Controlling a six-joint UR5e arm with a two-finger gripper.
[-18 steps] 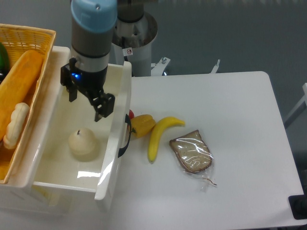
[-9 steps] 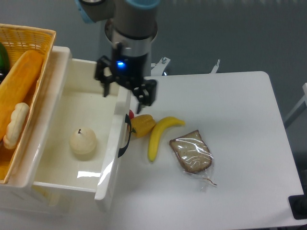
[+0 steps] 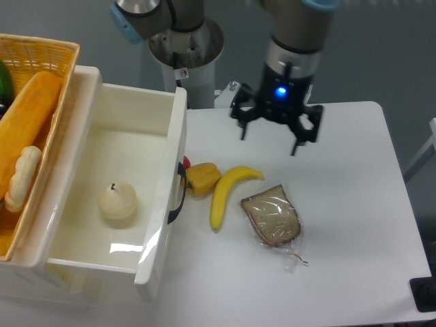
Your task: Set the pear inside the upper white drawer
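White and mostly bare, the table (image 3: 340,272) sits before a grey wall, with the drawer (image 3: 178,136) pulled out at its left edge. The pear (image 3: 117,202) stands upright on the drawer floor, stem up, roughly mid-way between the walls and touching neither. The claw (image 3: 275,137) hangs over the table well to the right of the drawer, fingers spread wide and holding nothing.

By the look of it the placing is done, and what remains is a clean retreat. Doing that well means keeping the claw high, since the banana (image 3: 226,193), the yellow pepper (image 3: 201,178) and the bagged slice of bread (image 3: 272,219) lie just below and in front of it. Nothing should brush the drawer's front wall or black handle (image 3: 178,195), or the pear may roll.
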